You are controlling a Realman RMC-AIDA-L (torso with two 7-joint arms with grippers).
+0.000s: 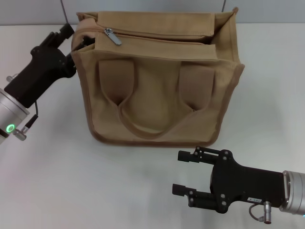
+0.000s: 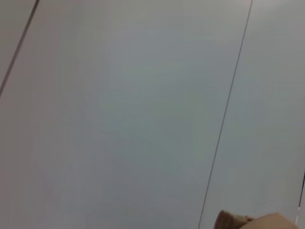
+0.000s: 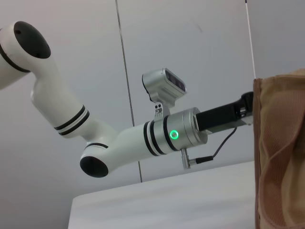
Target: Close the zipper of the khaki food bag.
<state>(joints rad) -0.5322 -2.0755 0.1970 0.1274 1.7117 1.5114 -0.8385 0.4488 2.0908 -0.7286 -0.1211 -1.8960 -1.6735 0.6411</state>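
The khaki food bag (image 1: 157, 90) stands upright in the middle of the white table, handle side toward me. Its zipper (image 1: 162, 38) runs along the top panel, and the silver pull tab (image 1: 113, 36) lies near the bag's left end. My left gripper (image 1: 80, 44) is at the bag's top left corner, open at the end edge of the fabric; its tips are partly hidden by the bag. My right gripper (image 1: 177, 172) is open and empty, low over the table in front of the bag's right half. The bag's edge shows in the right wrist view (image 3: 281, 152) and the left wrist view (image 2: 248, 222).
The white table (image 1: 57, 191) spreads around the bag. A grey panelled wall (image 1: 38, 12) rises behind it. The right wrist view shows my left arm (image 3: 167, 133) reaching to the bag.
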